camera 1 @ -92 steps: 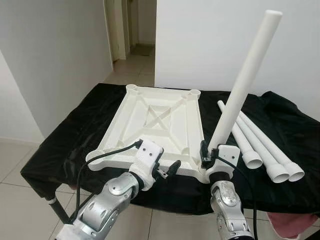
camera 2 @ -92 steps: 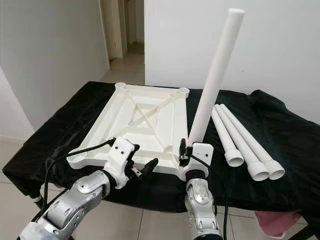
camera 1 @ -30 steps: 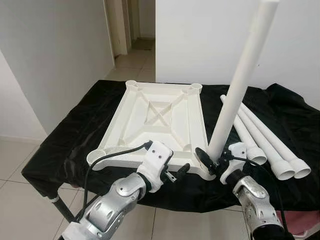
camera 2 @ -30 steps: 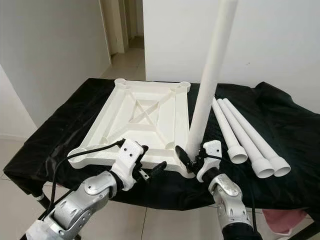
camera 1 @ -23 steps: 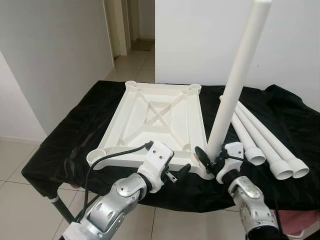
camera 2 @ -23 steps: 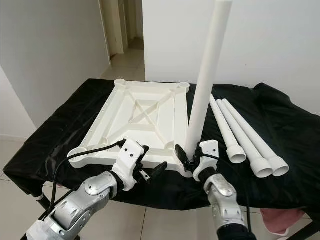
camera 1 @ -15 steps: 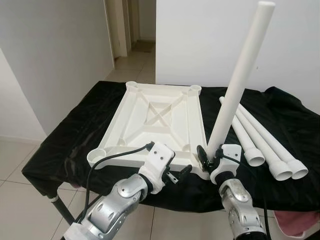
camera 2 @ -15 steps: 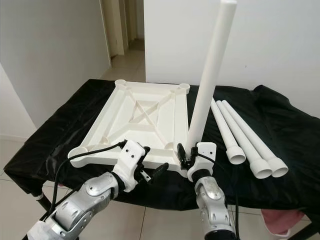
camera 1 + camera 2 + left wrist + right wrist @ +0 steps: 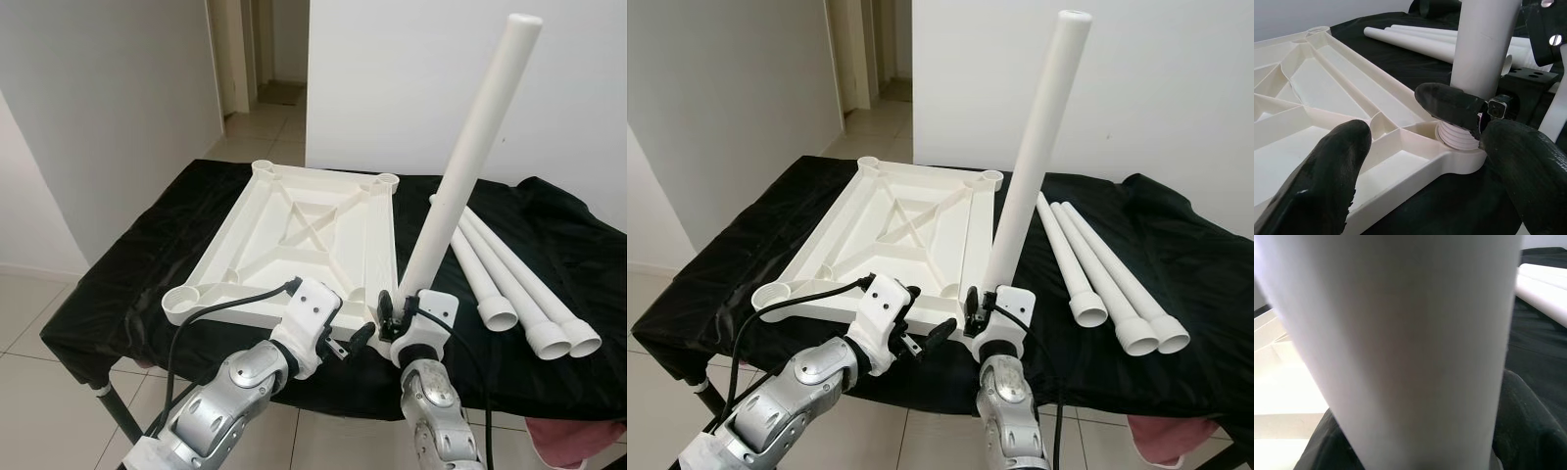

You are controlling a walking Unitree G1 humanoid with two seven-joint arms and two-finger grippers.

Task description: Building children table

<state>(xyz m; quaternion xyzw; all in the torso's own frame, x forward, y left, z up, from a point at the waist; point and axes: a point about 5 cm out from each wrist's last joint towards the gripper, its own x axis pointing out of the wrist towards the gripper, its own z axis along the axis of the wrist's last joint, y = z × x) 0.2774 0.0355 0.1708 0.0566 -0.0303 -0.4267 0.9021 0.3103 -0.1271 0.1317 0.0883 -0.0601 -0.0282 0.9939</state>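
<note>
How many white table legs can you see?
4. One leg stands tilted in the near right corner socket of the upside-down tabletop, held by the right pincer. Three loose legs lie side by side on the black cloth, right of the tabletop.

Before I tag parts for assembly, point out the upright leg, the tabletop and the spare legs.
upright leg point(image 9: 470, 162), left eye view, mid shaft.
tabletop point(image 9: 263, 253), left eye view, left side rib.
spare legs point(image 9: 509, 284), left eye view, middle tube's shaft.

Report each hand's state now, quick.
Left hand: open, empty, beside the white plastic tabletop.
Right hand: shut on the upright white plastic tube leg.
</note>
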